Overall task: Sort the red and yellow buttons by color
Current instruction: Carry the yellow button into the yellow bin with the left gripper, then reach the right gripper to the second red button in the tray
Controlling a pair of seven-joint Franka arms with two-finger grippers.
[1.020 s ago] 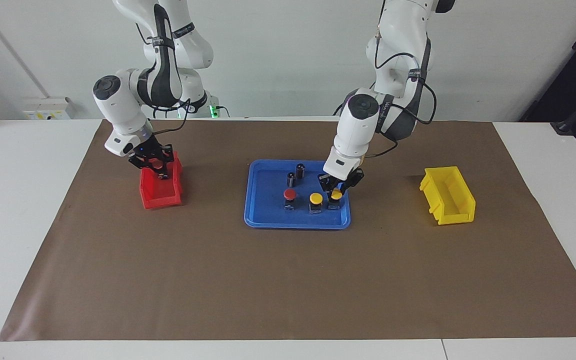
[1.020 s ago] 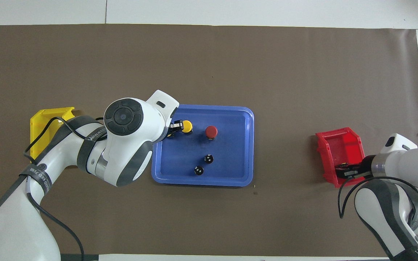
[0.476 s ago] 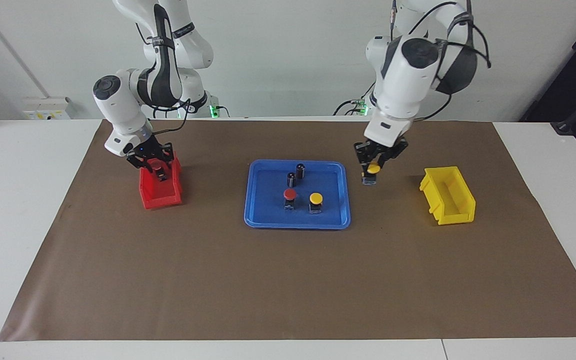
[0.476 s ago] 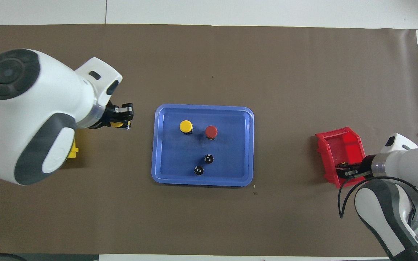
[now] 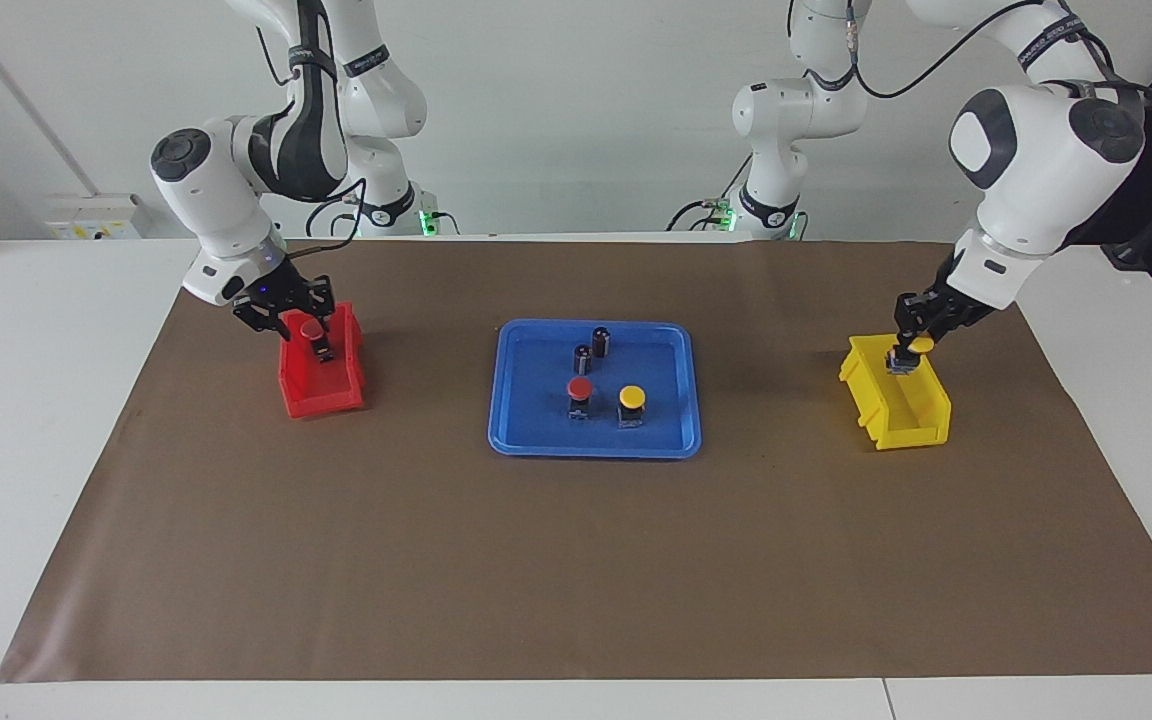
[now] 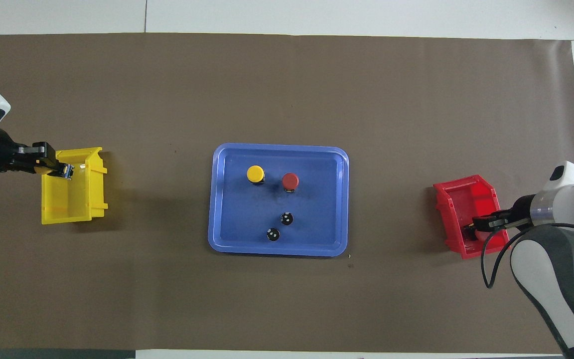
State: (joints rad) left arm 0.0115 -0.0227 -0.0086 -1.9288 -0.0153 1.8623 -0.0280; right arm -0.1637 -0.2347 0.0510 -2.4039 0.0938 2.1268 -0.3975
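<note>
Half sorted: right gripper (image 5: 288, 318) open, its red button (image 5: 314, 337) released into the red bin (image 5: 321, 395) below; left gripper (image 5: 911, 338) grips a yellow button (image 5: 916, 347) above the yellow bin (image 5: 901, 415); one red push-button (image 5: 579, 392) and one yellow push-button (image 5: 631, 402) remain on the blue tray (image 5: 536, 440).

Blue tray (image 5: 516, 425); red bin (image 5: 321, 395); yellow bin (image 5: 901, 410); brown mat (image 5: 576, 560)

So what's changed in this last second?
The left tool lifted a yellow button out of the blue tray and carried it over the yellow bin. The right tool rose slightly above the red bin, leaving a red button inside. The tray's remaining pieces stayed put.
</note>
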